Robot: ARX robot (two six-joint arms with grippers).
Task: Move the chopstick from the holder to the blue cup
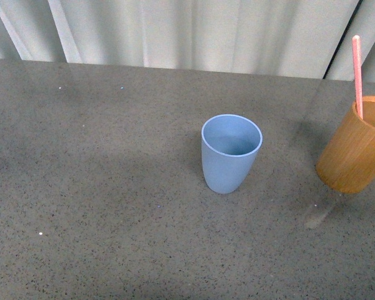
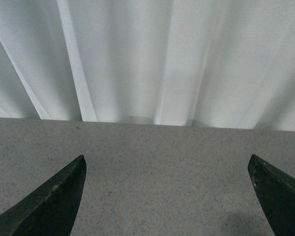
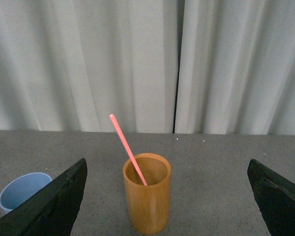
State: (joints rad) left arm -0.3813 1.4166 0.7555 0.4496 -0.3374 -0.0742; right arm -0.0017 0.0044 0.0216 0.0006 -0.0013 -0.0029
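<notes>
The light blue cup (image 1: 230, 152) stands upright and empty on the grey table, near the middle of the front view. The orange-brown holder (image 1: 356, 147) stands at the right edge with the pink chopstick (image 1: 357, 75) leaning in it. In the right wrist view the holder (image 3: 147, 199) with the chopstick (image 3: 127, 149) stands ahead of my open right gripper (image 3: 167, 164), between its fingers but apart from them; the blue cup (image 3: 22, 191) is off to one side. My left gripper (image 2: 167, 164) is open and empty over bare table. Neither gripper shows in the front view.
The speckled grey table (image 1: 100, 187) runs back to a white pleated curtain (image 1: 187, 31). A dark gap in the curtain (image 3: 176, 66) shows behind the holder.
</notes>
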